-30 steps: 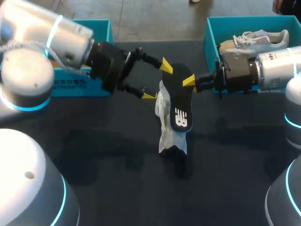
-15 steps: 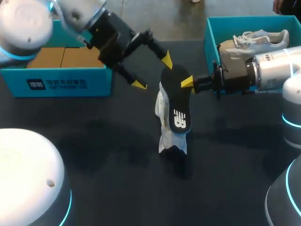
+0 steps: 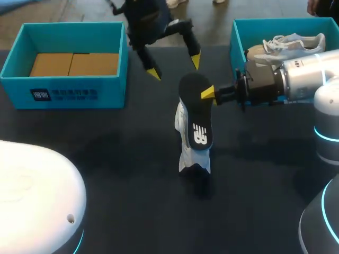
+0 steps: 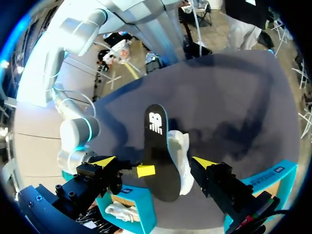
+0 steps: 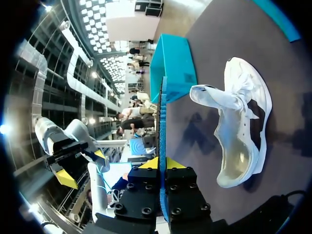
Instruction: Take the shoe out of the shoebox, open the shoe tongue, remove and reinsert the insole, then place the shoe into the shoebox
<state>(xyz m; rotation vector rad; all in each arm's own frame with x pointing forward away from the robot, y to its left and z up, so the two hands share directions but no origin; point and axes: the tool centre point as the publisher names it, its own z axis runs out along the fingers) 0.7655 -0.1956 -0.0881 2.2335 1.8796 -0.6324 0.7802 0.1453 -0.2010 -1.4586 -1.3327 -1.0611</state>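
The black insole [image 3: 195, 114], out of the shoe, is held roughly flat, face up, in the right hand [image 3: 207, 93]. That hand's two yellow-tipped fingers are pinched on the insole's long side edge near its unprinted end, one on each face, and the right wrist view shows the insole edge-on between them. Held this way, its printed end reaches out level above the white shoe [image 5: 243, 112], which stands on its sole on the dark surface [image 3: 122, 159] below and ahead of that hand, its opening turned upward. That pose appears meant to leave the mouth of the shoe reachable for the insole's return. The left hand [image 3: 175, 66] hovers beyond the insole, across from the right hand, its fingers spread wide and holding nothing. In its own wrist view the insole and shoe sit framed between its two tips, which suggests it is standing clear yet placed to steady the shoe or guide the insole. By this reading the removal is done and reinsertion is the step in hand. Off to the left hand's side stands the empty shoebox [image 3: 63, 94], open-topped and likely waiting for the shoe at the end. Behind the right hand, a second shoebox [image 3: 237, 37] holds a grey sneaker [image 3: 296, 42], untouched by either hand.
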